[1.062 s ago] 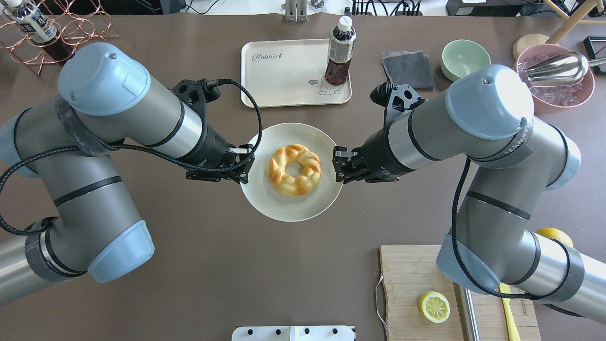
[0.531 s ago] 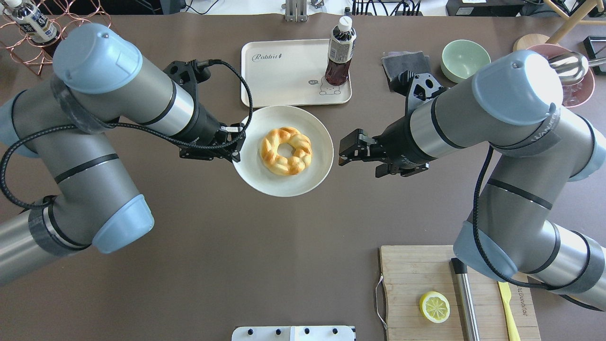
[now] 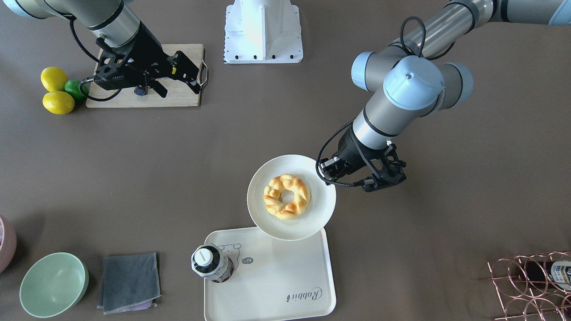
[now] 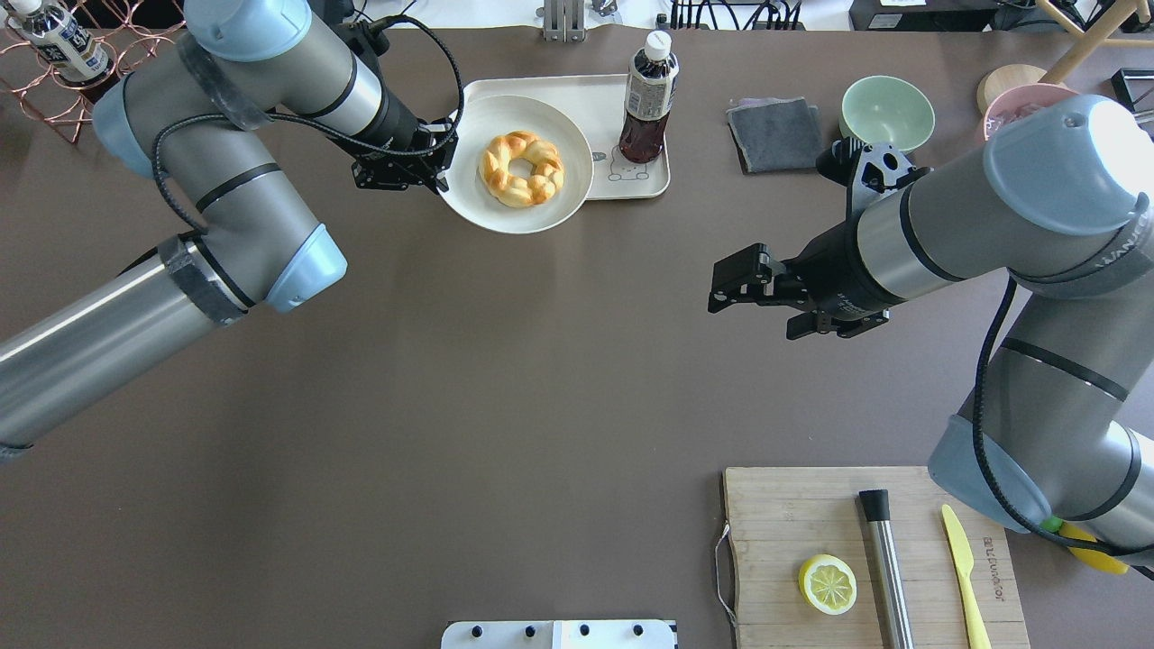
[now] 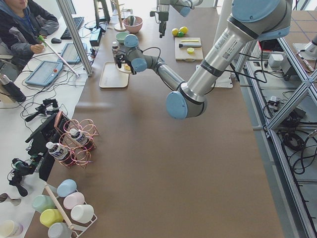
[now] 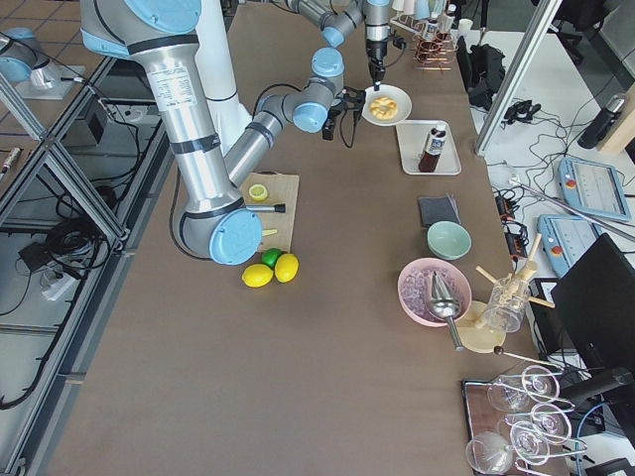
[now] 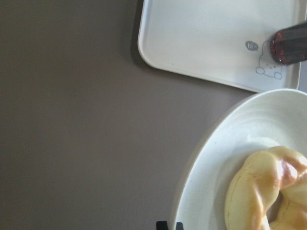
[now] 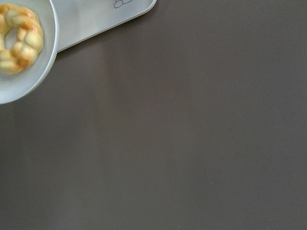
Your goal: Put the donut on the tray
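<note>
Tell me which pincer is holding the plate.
The left pincer, clamped on the plate at its rim; the right pincer hangs open and empty over the table.

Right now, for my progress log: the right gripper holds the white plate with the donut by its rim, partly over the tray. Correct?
No: the left gripper holds the white plate by its rim, as the overhead exterior view shows; the right gripper hangs open over the bare table. The rest stands: the donut lies on the plate, partly over the tray.
</note>
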You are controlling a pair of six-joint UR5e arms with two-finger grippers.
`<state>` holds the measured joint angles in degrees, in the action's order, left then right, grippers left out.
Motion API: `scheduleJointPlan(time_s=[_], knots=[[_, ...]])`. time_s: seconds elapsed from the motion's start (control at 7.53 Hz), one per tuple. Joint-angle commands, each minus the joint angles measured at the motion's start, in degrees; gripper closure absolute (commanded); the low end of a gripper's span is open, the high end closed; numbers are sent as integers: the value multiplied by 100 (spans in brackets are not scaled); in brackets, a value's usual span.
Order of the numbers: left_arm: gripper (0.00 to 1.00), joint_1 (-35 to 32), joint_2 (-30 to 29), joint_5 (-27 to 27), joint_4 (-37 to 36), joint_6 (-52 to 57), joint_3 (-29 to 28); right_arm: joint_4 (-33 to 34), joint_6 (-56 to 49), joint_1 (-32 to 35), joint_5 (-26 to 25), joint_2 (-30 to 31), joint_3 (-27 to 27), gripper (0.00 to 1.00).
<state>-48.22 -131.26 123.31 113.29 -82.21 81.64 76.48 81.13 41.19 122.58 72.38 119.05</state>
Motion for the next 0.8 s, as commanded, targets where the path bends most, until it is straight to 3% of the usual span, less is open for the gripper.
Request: scheduleJointPlan(time_s=[0.0,0.13,0.66], knots=[[100,-136,-714,-366,1567,-652,-2162,-2,-299,117,-6,302,31,0],[100,-39,-917,-543,2052,-865,-2726,-2,-509,161,-6,416,31,0],[100,137,-1147,-922,2592,-946,-3364,-10,-1940,801,344,1189,22,0]])
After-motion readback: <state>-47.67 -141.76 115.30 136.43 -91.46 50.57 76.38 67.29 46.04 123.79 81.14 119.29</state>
